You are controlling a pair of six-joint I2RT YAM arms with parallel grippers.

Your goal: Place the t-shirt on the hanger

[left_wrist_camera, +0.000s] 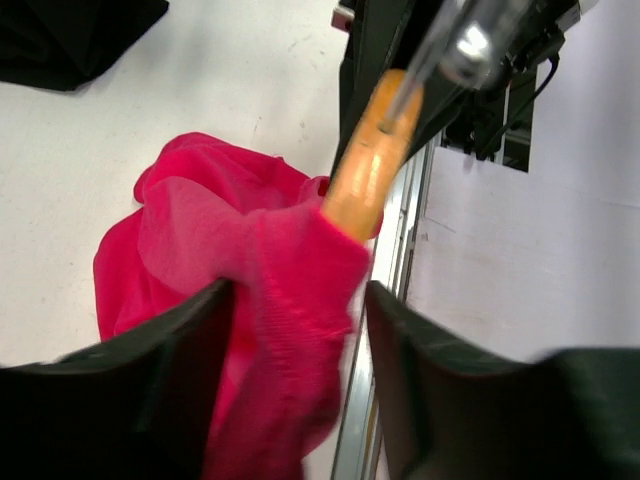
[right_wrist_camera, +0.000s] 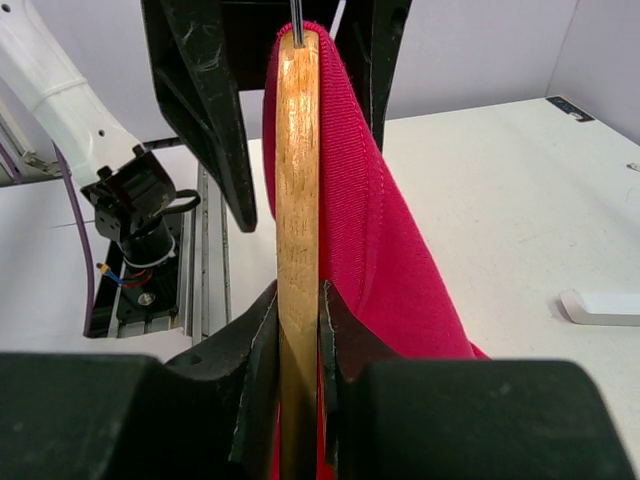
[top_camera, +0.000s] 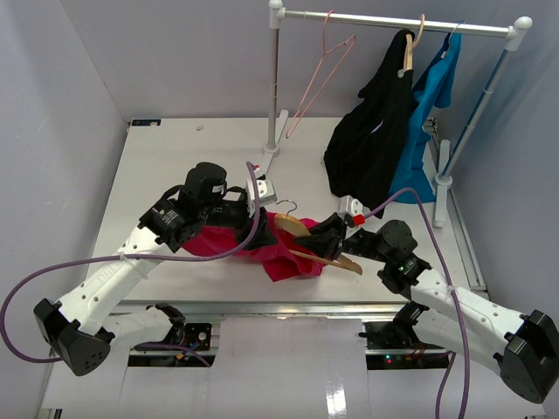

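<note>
Right gripper [right_wrist_camera: 298,300] is clenched on the light tan wooden coat hanger [right_wrist_camera: 297,150], pinching its bar edge-on above the white table [top_camera: 175,148]. The magenta-red cloth t-shirt [right_wrist_camera: 380,240] hangs over one hanger arm, and the rest lies bunched on the table under both wrists. Left gripper [left_wrist_camera: 297,295] has its jaws apart, straddling a fold of the shirt without pinching it.

Risks, as I judge them:
- The fold may slip off the hanger tip if I tug with loose jaws.
- The hanger could twist in my narrow pinch under a sideways pull.
- Bunched fabric may block the second shoulder.

Count:
- Hangers, four: mine, a thin pink wire hanger [top_camera: 319,74], a wooden one [top_camera: 410,48] bearing the black garment [top_camera: 371,140], and one holding the blue shirt.
- Garments, three, including the bright blue shirt [top_camera: 428,113].
- Rails, one: a silver clothes rail [top_camera: 393,21].
</note>
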